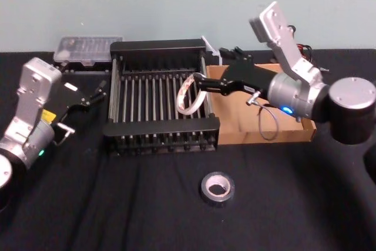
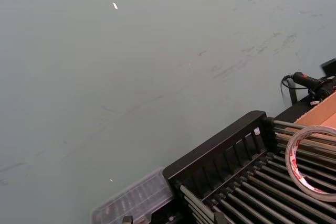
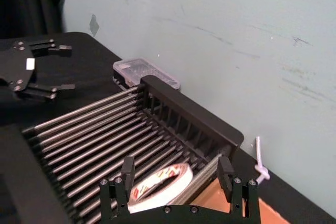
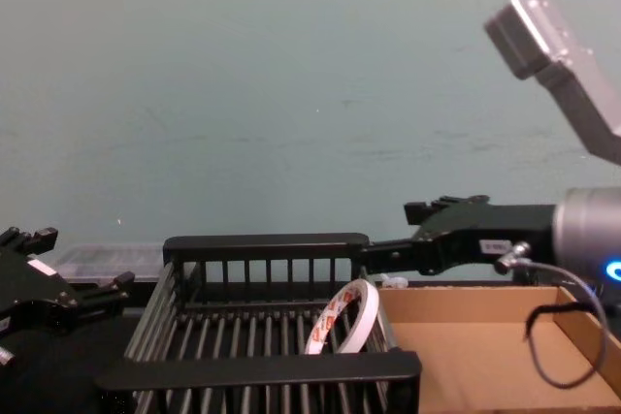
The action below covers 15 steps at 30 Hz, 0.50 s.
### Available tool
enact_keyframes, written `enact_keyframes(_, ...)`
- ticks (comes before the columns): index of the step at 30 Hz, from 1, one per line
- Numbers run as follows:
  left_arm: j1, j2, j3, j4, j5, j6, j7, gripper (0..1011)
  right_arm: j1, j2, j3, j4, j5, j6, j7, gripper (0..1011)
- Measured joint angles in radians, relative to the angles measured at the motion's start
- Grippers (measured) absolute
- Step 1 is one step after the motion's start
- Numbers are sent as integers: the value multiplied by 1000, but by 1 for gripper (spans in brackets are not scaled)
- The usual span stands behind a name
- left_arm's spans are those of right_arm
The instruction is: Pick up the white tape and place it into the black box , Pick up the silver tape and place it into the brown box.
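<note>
Tape rolls: 2, namely one white tape (image 1: 189,94) and one silver tape (image 1: 217,188). Boxes: 2, namely one black box (image 1: 161,123) and one brown box (image 1: 249,123). Clear plastic case (image 1: 87,50): 1. End effectors: 2, left end effector (image 1: 97,94) and right end effector (image 1: 200,82).

The head view looks from high up, forward and down on the surface (image 1: 147,216), with the black box (image 1: 160,46) in its middle and the brown box (image 1: 247,119) just to the right of it. The chest view is lower and looks across the black box (image 4: 267,367) from its near rim toward the wall (image 4: 291,65). The left wrist view is near the black box (image 2: 220,153), at its far left corner, and faces mostly the wall. The right wrist view is close above the black box (image 3: 189,114) and looks across its bars. All four views share the black box and the white tape (image 1: 189,93) in it.
</note>
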<state>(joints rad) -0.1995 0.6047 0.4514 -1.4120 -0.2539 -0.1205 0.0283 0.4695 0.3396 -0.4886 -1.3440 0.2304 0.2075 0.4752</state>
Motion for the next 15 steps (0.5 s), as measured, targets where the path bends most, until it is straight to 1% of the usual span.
enact_keyframes(2, 0, 0, 0, 0, 0, 0, 0, 1001, -15, 14, 5, -23, 7, 9, 3, 1002)
enact_keyframes(3, 0, 0, 0, 0, 0, 0, 0, 1001, -31, 30, 9, -49, 13, 19, 6, 1000)
enact_keyframes(6, 0, 0, 0, 0, 0, 0, 0, 1001, -56, 55, 16, -89, 24, 35, 11, 1002)
enact_keyframes(7, 0, 0, 0, 0, 0, 0, 0, 1001, -74, 73, 21, -117, 32, 46, 13, 1002)
enact_keyframes(10, 0, 0, 0, 0, 0, 0, 0, 1001, -100, 99, 29, -156, 45, 60, 18, 1002)
enact_keyframes(11, 0, 0, 0, 0, 0, 0, 0, 1001, -120, 120, 36, -182, 55, 69, 22, 1002)
enact_keyframes(13, 0, 0, 0, 0, 0, 0, 0, 1001, -138, 139, 42, -207, 65, 76, 26, 1002)
enact_keyframes(14, 0, 0, 0, 0, 0, 0, 0, 1001, -157, 159, 48, -231, 76, 84, 29, 1002)
enact_keyframes(15, 0, 0, 0, 0, 0, 0, 0, 1001, -167, 169, 52, -243, 83, 89, 30, 1002)
